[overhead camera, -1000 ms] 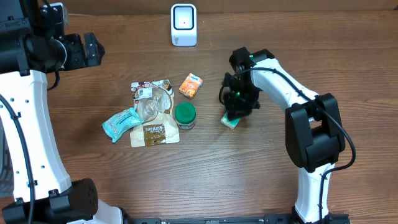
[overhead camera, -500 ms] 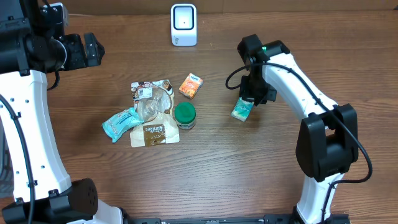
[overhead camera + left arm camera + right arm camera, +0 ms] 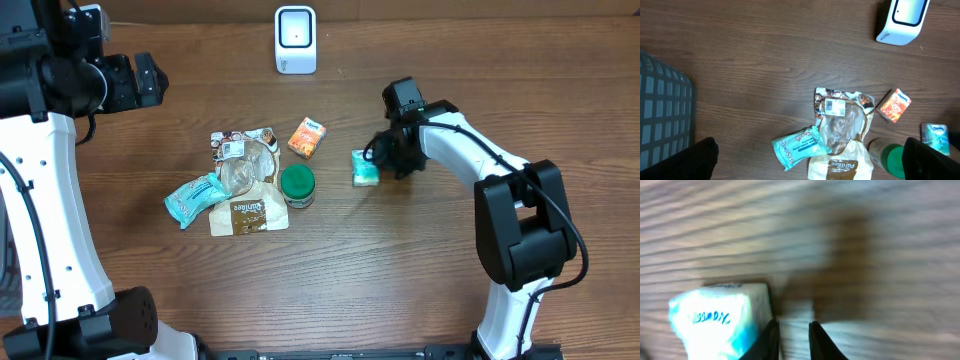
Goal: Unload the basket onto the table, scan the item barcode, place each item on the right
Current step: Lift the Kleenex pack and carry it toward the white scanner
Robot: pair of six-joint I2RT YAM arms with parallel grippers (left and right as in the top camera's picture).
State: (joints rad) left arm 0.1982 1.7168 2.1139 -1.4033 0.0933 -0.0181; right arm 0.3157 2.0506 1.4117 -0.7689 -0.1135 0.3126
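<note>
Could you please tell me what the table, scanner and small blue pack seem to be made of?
The table: wood or wood-look laminate, matte brown, with grain lines. The scanner: hard white plastic, smooth, with a dark-framed window. The pack: probably soft plastic film, white and light blue with print; the close view is blurred, so uncertain.
</note>
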